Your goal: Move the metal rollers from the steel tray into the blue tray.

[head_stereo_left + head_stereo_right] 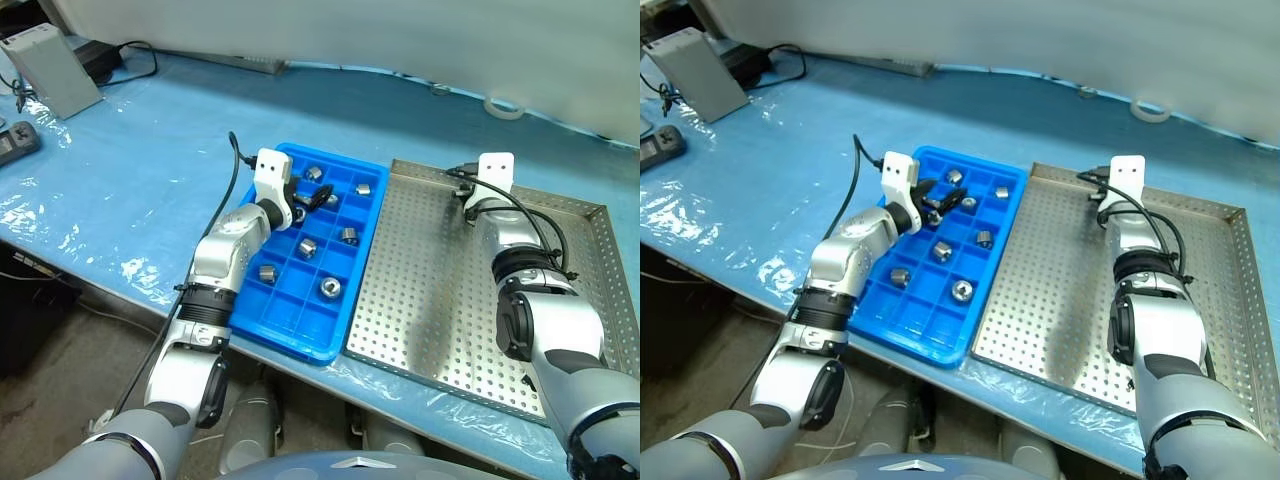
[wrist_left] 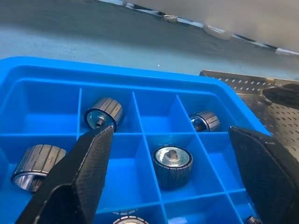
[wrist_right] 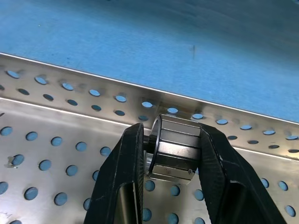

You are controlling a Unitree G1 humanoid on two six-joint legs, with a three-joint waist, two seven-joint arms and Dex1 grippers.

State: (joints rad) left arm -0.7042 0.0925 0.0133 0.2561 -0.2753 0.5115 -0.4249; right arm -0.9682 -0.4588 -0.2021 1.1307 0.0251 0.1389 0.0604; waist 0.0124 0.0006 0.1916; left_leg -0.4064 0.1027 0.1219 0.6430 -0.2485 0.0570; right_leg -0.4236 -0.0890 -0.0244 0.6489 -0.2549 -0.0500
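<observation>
The blue tray (image 1: 300,343) lies left of the steel tray (image 1: 420,300) on the blue-sheeted table. Several metal rollers (image 1: 307,247) sit in separate compartments of the blue tray. My left gripper (image 2: 172,133) hovers open and empty over the blue tray's far compartments, with rollers (image 2: 172,164) below and beyond its fingers. In the right wrist view my right gripper (image 3: 172,130) is shut on one metal roller (image 3: 175,149) close to the steel tray's far rim (image 3: 140,100). From the head views, the right wrist (image 1: 495,170) is over the steel tray's far edge.
A grey box (image 1: 50,65) and black cables (image 1: 130,55) sit at the table's far left, with a black device (image 1: 15,145) at the left edge. A tape roll (image 1: 503,107) lies behind the steel tray. Both trays sit near the table's front edge.
</observation>
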